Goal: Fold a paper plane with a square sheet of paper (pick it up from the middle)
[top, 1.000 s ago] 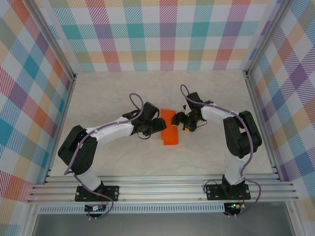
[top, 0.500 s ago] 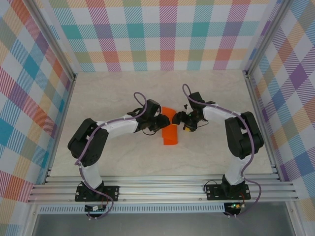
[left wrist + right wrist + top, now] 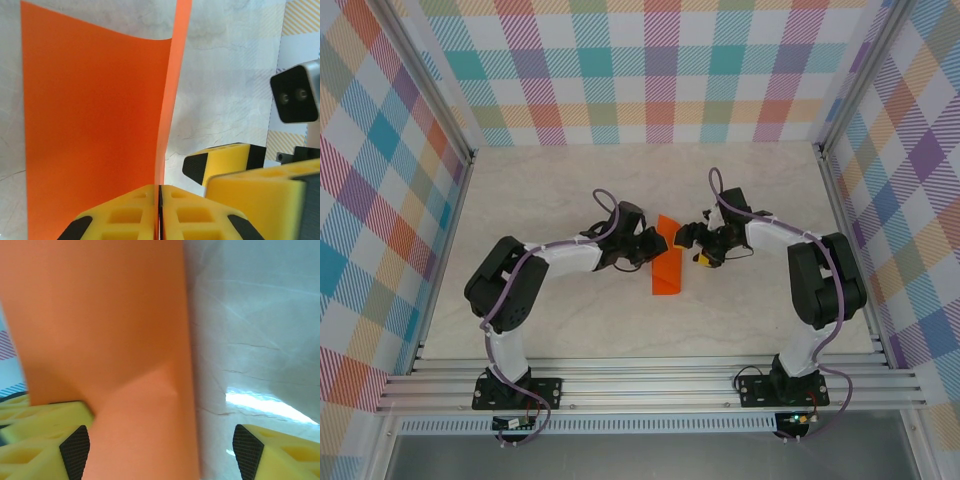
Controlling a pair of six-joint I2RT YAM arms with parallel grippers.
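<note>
The square sheet of paper is bright orange, folded to a narrow strip in the middle of the table. My left gripper is shut on its left edge. In the left wrist view the yellow fingertips meet on the paper's edge, with one flap curving up beside them. My right gripper stands open just right of the paper. In the right wrist view the orange sheet lies between its widely spread fingers, and no pad presses on it.
The table is pale marble-patterned with aluminium rails at the sides and front. Checked cloth walls enclose it. The right arm's yellow fingers sit close to my left gripper.
The left gripper has closed on the paper's left edge. The right gripper has opened wider and drawn slightly right. The paper now looks narrower.
</note>
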